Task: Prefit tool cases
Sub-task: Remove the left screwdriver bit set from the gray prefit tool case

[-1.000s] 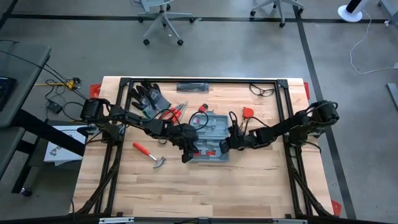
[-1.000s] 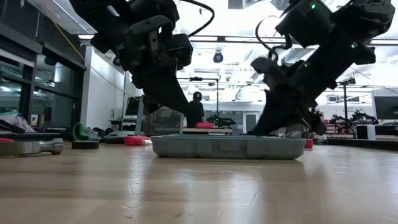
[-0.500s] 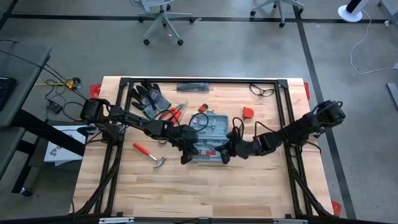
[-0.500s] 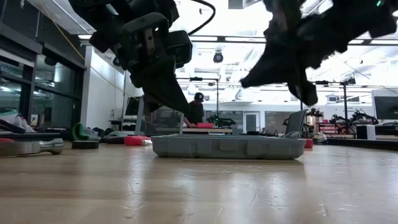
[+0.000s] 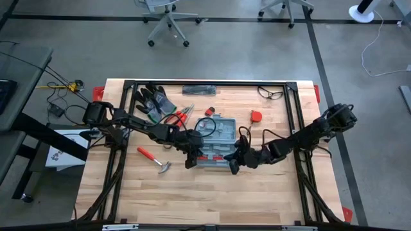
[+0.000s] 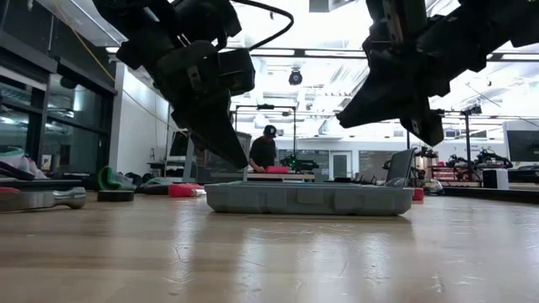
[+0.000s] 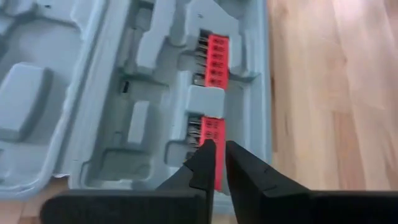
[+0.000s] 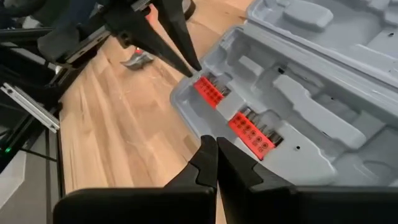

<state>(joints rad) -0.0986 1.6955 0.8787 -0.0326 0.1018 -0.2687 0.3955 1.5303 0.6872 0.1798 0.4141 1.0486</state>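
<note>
— Where's the tool case (image 5: 215,142)?
— Lying open, mid-table; two red bit holders (image 7: 213,56) sit in its near row.
— And the claws?
— The left gripper (image 7: 219,163) hovers over one holder, jaws parted a crack, grasping nothing; the right gripper (image 8: 213,160) hangs clenched and empty at the case's near edge.
— Which step?
— Seating bit holders, I'd judge; next, fetch another tool, perhaps the hammer (image 5: 154,159).

The blue-grey tool case (image 5: 217,142) lies open and flat mid-table, two red bit holders inside.
</note>
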